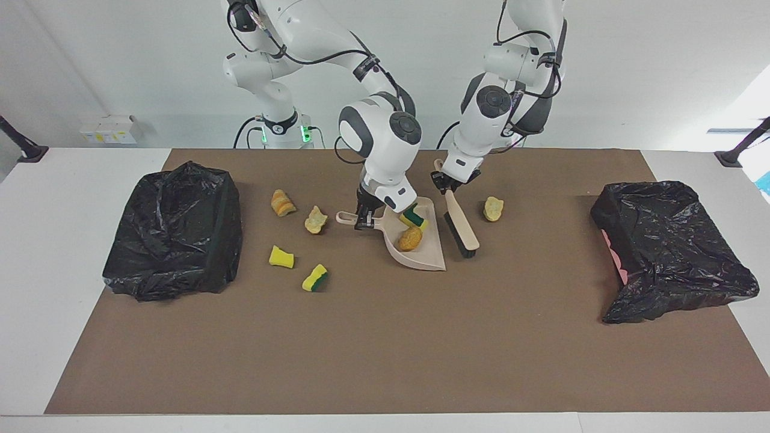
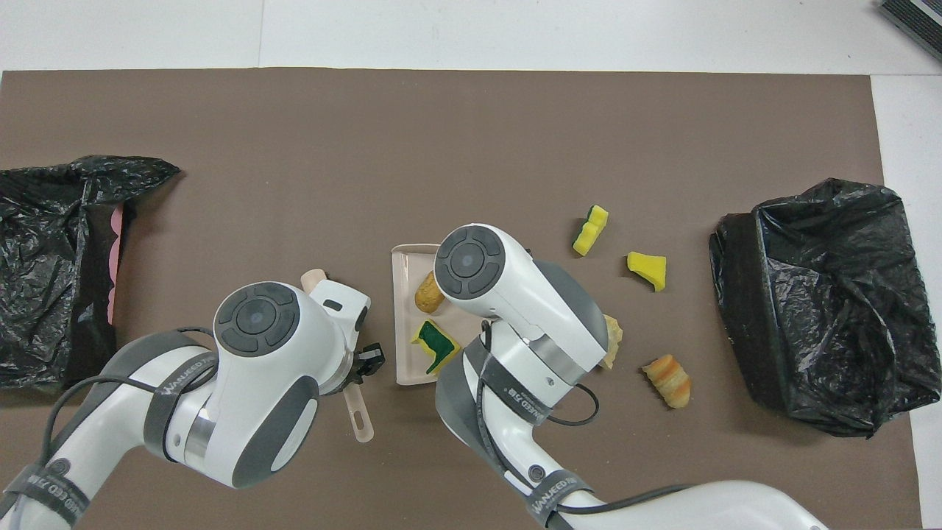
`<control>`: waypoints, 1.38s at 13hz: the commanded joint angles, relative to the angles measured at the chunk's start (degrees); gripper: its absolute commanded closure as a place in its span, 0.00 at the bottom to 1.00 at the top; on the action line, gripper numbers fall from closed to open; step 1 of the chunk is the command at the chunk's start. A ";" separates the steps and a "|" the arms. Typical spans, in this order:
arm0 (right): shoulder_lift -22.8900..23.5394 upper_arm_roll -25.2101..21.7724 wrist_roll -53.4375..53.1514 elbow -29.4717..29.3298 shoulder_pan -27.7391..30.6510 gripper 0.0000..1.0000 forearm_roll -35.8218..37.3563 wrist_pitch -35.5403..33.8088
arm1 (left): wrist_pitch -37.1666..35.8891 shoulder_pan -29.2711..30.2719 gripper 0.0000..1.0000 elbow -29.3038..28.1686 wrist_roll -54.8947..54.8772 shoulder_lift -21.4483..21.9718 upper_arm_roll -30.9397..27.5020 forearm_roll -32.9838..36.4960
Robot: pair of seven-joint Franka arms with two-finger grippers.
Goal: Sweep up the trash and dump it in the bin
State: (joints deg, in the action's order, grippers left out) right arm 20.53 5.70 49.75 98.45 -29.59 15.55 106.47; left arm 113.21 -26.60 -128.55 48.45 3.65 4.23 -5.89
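Mid-mat, nearer the robots' edge: right gripper (image 1: 366, 221) clamped on the handle of the beige dustpan (image 1: 430, 252), which rests on the brown mat (image 1: 385, 349). Two pieces of trash lie in the pan: a green-backed sponge piece (image 1: 415, 216) and a bread-like lump (image 1: 410, 239). Left gripper (image 1: 451, 183) clamped on the handle of the beige brush (image 1: 461, 228), bristles held above the mat just beside the pan. One lump (image 1: 493, 208) lies toward the left arm's end. Four scraps (image 1: 299, 240) lie toward the right arm's end, near a black-bagged bin (image 1: 174, 231). A second bin (image 1: 668, 249) stands at the other end.
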 commanded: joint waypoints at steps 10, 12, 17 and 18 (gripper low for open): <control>0.39 0.36 -0.88 0.51 0.59 1.00 -1.49 1.38 | -6.08 -0.56 1.00 -14.95 19.35 13.39 1.05 7.65; 0.39 0.36 -0.88 0.60 0.58 1.00 -1.57 1.38 | -2.76 -0.21 1.00 -15.68 5.84 12.79 0.96 5.03; 0.39 0.36 -0.88 0.52 0.59 1.00 -1.57 1.38 | 8.75 -0.03 1.00 -14.71 -8.34 9.71 0.87 -1.65; 0.39 0.36 -0.88 0.52 0.59 1.00 -1.57 1.38 | 10.26 -0.38 1.00 -13.84 -9.68 8.92 0.96 -2.97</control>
State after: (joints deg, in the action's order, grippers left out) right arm 20.71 5.62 49.70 98.48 -29.59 14.88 106.47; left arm 120.24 -26.60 -142.84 42.41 13.61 5.29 -6.54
